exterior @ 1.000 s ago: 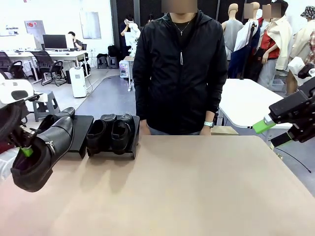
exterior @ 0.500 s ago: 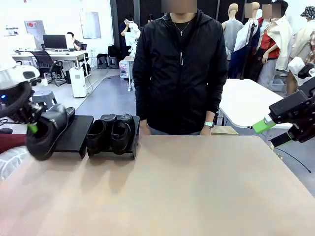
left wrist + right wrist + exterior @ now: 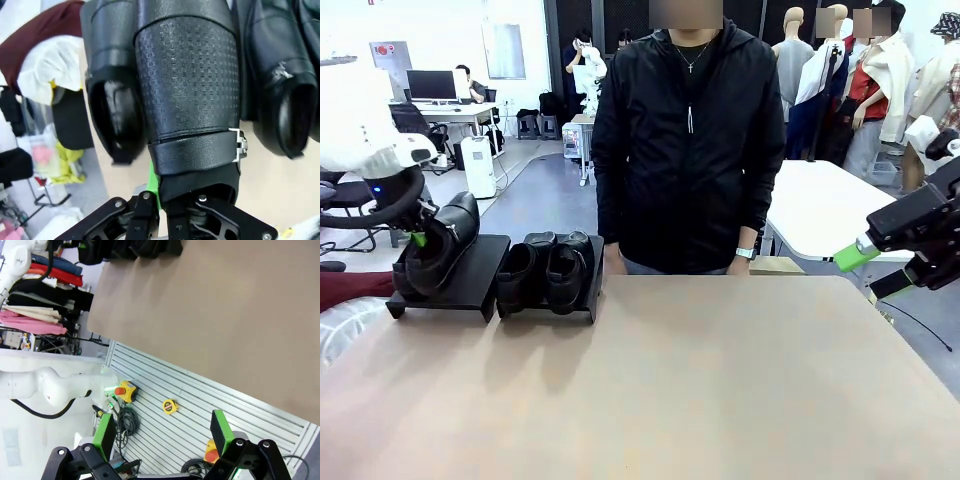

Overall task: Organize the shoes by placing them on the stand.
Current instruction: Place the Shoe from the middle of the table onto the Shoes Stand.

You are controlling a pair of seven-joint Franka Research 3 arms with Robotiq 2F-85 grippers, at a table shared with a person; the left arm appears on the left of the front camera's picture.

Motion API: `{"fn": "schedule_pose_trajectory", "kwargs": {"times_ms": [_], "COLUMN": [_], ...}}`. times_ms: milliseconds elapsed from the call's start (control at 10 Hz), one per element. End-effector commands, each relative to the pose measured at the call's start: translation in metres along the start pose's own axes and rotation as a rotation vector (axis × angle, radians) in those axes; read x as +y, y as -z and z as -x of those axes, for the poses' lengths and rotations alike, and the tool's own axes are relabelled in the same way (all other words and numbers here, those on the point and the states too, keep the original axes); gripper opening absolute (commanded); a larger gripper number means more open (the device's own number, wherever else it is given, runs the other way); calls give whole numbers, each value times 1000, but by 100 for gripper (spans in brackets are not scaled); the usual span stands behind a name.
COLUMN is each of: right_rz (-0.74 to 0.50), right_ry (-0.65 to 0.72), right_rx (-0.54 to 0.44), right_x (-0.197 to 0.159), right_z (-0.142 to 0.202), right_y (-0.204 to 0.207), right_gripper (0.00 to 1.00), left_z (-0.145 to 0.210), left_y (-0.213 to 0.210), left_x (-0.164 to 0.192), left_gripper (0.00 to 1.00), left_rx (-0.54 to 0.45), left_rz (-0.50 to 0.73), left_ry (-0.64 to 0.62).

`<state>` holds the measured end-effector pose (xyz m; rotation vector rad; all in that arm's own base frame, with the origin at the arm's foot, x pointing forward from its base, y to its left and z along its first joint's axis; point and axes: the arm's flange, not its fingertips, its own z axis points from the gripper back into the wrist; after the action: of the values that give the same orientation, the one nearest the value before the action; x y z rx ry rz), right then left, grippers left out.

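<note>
A black stand (image 3: 475,290) sits at the table's far left. My left gripper (image 3: 415,238) is shut on the heel opening of a higher-cut black shoe (image 3: 442,252), which hangs above the stand's left section. In the left wrist view this buckled shoe (image 3: 187,85) runs up from my gripper (image 3: 170,187), with a second long shoe (image 3: 112,100) close beside it. Two low loafers (image 3: 542,270) stand side by side on the stand's right section, and one loafer (image 3: 280,85) shows past the held shoe. My right gripper (image 3: 860,262) hangs open off the table's right edge, its green pads (image 3: 105,434) wide apart.
A person in a black jacket (image 3: 685,140) stands at the far edge, hands down. The brown tabletop (image 3: 700,380) stretches bare from the stand to the right edge. Below my right gripper (image 3: 162,437) lie a slatted floor plate, cables and a yellow tape measure (image 3: 169,406).
My left arm has carried the held shoe from over the table's left edge back to above the stand's left section. The right arm has not moved.
</note>
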<state>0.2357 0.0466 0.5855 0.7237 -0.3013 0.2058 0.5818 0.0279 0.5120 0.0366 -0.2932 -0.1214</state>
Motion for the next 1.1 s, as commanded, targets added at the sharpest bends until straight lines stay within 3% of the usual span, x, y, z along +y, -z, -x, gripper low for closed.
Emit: {"fn": "schedule_pose_trajectory", "kwargs": {"times_ms": [0, 300, 800, 900, 1000], "right_rz": [-33, -33, -33, -33, -33], "right_ry": [-23, -23, -23, -23, -23], "right_rx": [-3, -3, -3, -3, -3], "right_x": [2, 2, 2, 2, 2], "right_z": [-3, -3, -3, -3, -3], "right_y": [-1, -1, -1, -1, -1], "right_gripper": [100, 100, 100, 100, 100], "left_z": [-13, -23, -33, -33, -33], "left_y": [12, 33, 58, 58, 59], "left_x": [-2, -13, -18, -18, -19], "left_gripper": [0, 0, 0, 40, 97], "left_rx": [-46, -78, -50, -52, -55], "left_rz": [10, 11, -9, 0, -3], "left_ry": [50, 74, 92, 85, 85]}}
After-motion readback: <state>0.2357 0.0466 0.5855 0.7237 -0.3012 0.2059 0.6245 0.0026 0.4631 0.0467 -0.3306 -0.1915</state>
